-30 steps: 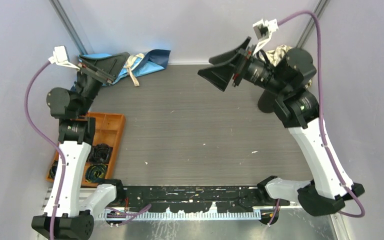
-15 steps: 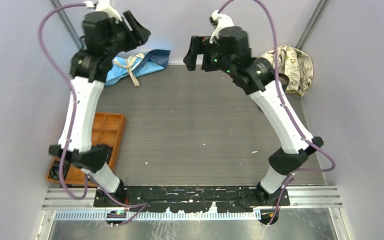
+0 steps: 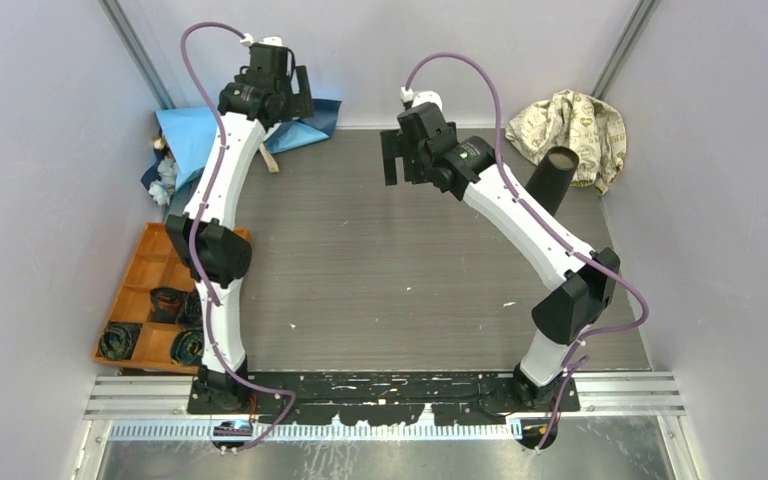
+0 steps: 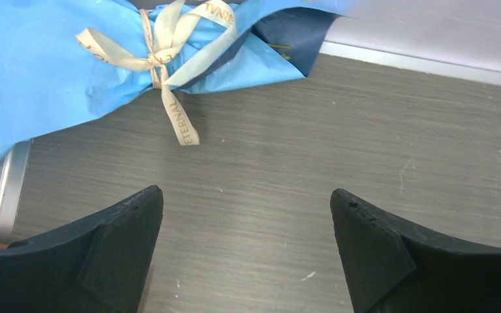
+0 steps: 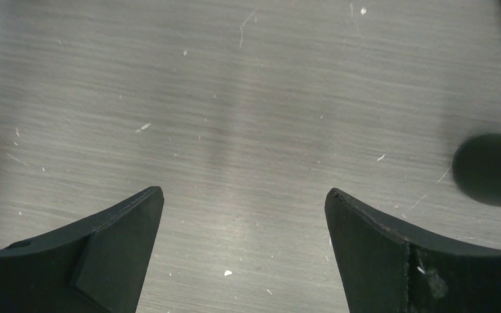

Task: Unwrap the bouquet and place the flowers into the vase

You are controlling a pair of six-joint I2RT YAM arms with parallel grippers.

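Progress is sitting at zero: the bouquet (image 3: 192,135) is lying tied at the far-left corner of the worktop (image 3: 380,270) with the left end effector (image 4: 244,194) hovering open and empty near it, the right end effector (image 3: 392,158) is hanging open and empty at centre, and the vase (image 3: 557,170) is standing empty far right. The left wrist view is showing the ribbon (image 4: 160,62) bow knotted, while the arm is largely masking it in the top view.

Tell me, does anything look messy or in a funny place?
Yes. The bouquet lies squashed into the far left corner, still tied with its ribbon. A beige cloth sits crumpled in the far right corner, behind the vase.
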